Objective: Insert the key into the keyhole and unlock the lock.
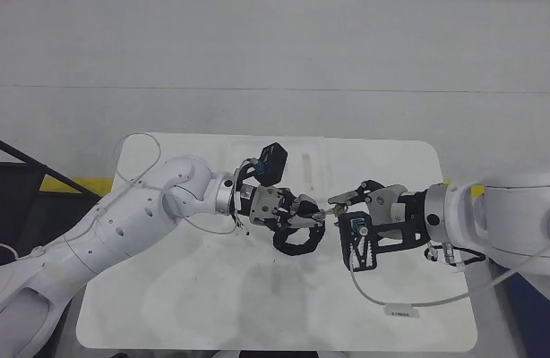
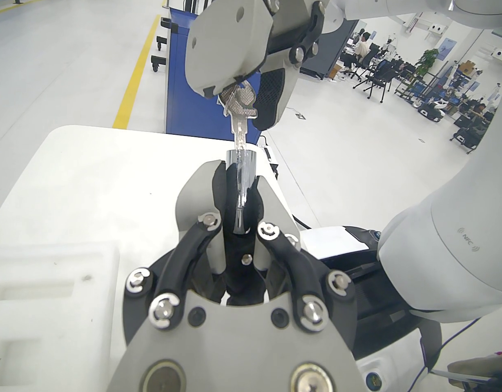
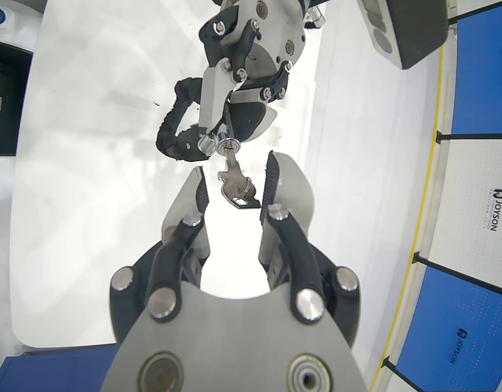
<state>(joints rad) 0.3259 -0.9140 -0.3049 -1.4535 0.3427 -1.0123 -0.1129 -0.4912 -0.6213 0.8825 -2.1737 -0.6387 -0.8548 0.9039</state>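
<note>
White table (image 1: 212, 295) under both arms, with open workshop floor, a yellow line (image 2: 132, 79) and blue panels (image 3: 479, 63) behind it. Take the lock (image 2: 245, 173) as your reference: it is held up over the middle of the table, not resting on it. Your left gripper (image 2: 237, 178) is clamped on the lock, and its fingers (image 2: 193, 193) press on the chrome body from both sides. The black cable loop (image 1: 297, 242) curls out of the lock right beside that gripper. The key (image 3: 234, 187) sits with its blade tip in the keyhole (image 3: 227, 147) on the lock's end face. Part of the blade shows outside, and the head sticks out away from the lock toward your right gripper (image 3: 235, 167). That gripper is spread, with one finger on each side of the key head. One of its pads (image 3: 269, 185) is just beside the head's dark edge and the other stands clearly off it. You can't tell from these views whether the close pad touches the head. In the top view the two grippers meet tip to tip at the lock, the left arm on one side and the right arm on the other. A white foam block (image 2: 50, 287) with rectangular recesses lies on the table near the lock. A white cable (image 1: 373, 294) with a small label runs over the table on the right arm's side of the lock.
</note>
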